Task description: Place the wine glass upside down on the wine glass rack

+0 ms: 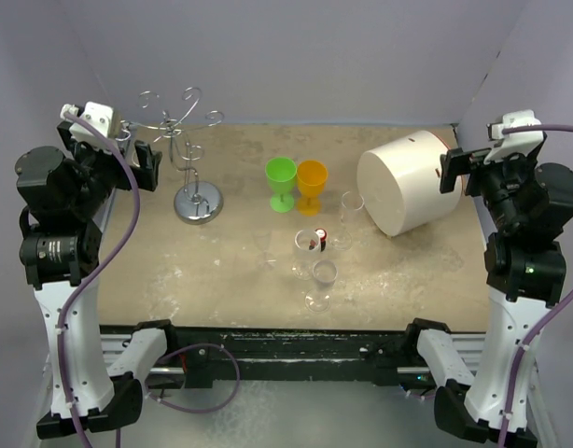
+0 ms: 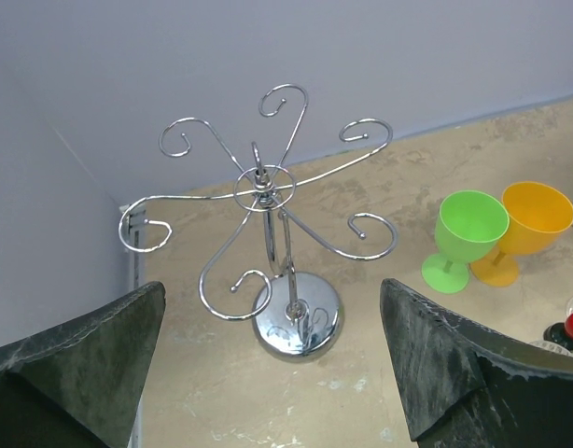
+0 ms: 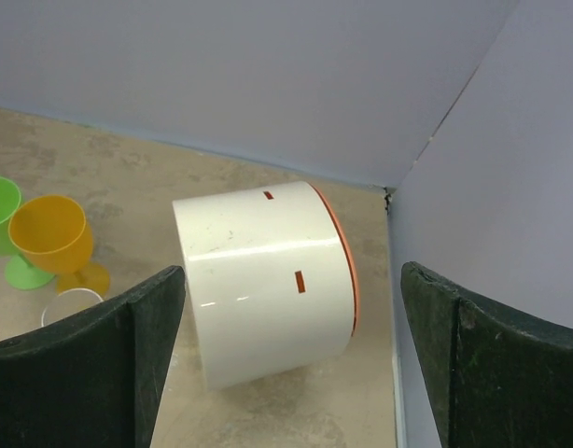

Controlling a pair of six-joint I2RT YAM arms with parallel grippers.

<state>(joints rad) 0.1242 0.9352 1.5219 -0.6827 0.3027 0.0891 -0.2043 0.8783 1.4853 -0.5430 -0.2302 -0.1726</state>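
The silver wine glass rack (image 1: 197, 200) stands at the back left, with a round shiny base, a thin post and curled wire arms. It fills the left wrist view (image 2: 297, 317), and nothing hangs on it. Several clear wine glasses stand upright mid-table, among them one at the front (image 1: 322, 280) and one at the right (image 1: 352, 209). My left gripper (image 1: 145, 168) hovers open just left of the rack (image 2: 272, 299), empty. My right gripper (image 1: 451, 174) is open and empty (image 3: 293, 273) beside the white cylinder, far from the glasses.
A green goblet (image 1: 281, 177) and an orange goblet (image 1: 312, 179) stand side by side behind the clear glasses. A big white cylinder (image 1: 403, 191) with an orange rim lies on its side at the back right. Grey walls close in the table on three sides.
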